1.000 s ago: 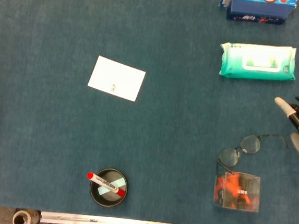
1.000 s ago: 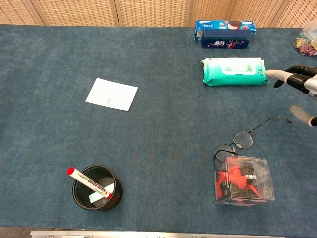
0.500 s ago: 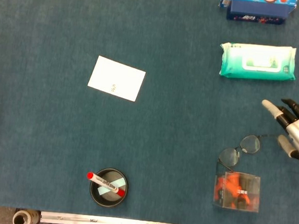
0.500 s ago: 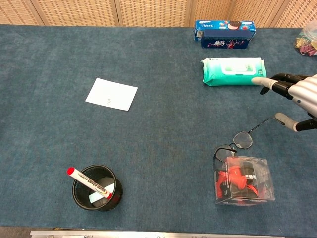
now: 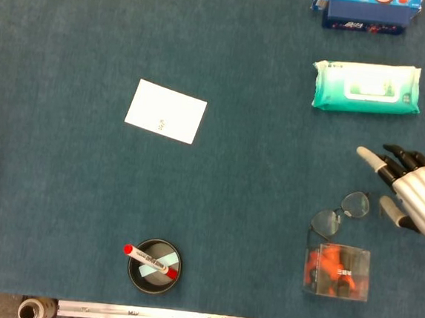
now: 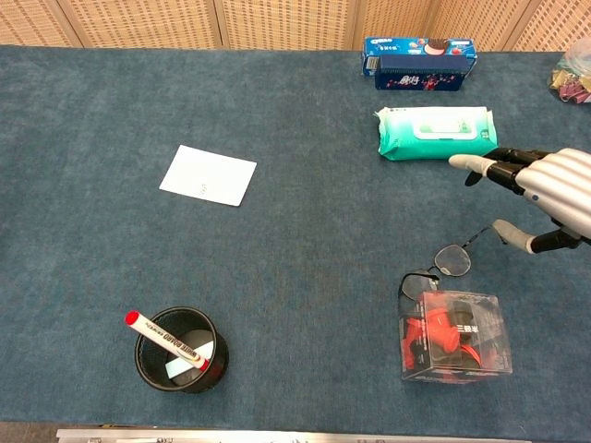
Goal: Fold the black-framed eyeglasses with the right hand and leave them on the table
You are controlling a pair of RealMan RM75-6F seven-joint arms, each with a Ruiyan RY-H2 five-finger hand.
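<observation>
Black-framed eyeglasses [image 5: 340, 215] lying unfolded on the blue table [image 5: 242, 161], lenses just left of and below the right hand [image 5: 410, 193], one temple arm passing under the hand. Fingers spread apart, holding nothing. Close below the hand and touching the glasses, a clear plastic box [image 5: 337, 271] with something orange-red inside. Above the hand, a green wet-wipes pack [image 5: 366, 88]. Far left of the hand, a black pen cup [image 5: 155, 266] holding a red-capped marker [image 5: 149, 261].

Black-framed eyeglasses [image 5: 342, 213] [image 6: 443, 263], thin-rimmed with round lenses, lying unfolded on the blue desk [image 5: 231, 205] [image 6: 305, 258], one temple stretching rightward, held by nothing.
</observation>
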